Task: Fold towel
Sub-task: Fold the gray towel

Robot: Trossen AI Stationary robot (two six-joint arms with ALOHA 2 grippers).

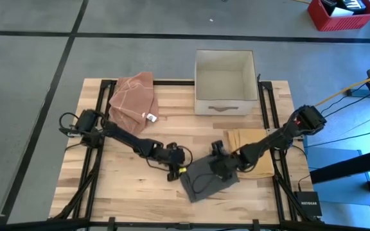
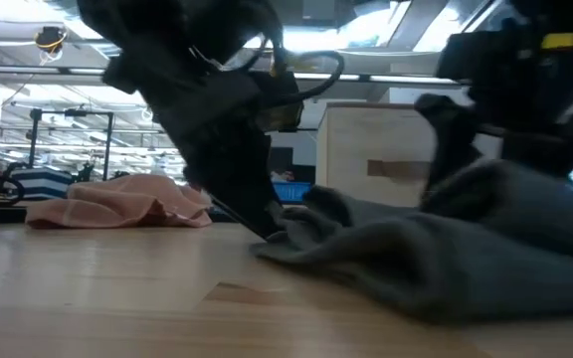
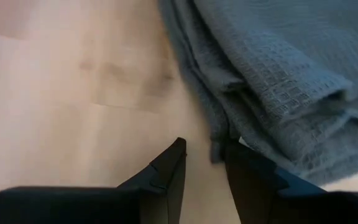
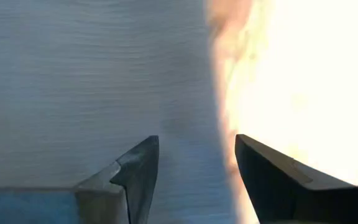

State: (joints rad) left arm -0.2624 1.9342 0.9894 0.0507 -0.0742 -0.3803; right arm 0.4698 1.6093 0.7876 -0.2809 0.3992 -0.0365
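Wooden planks make the counter, which stands on a grey floor crossed by dark lines. On it lie a grey towel near the front edge, a pink cloth, a tan cloth and a white box. The left pincer stands apart at the towel's edge; the right pincer stands apart over the towel.

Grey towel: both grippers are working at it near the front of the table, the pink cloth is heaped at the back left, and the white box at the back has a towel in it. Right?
Not quite. The white box is empty in the high view. The rest holds: left gripper and right gripper are at the grey towel, and the pink cloth is heaped back left.
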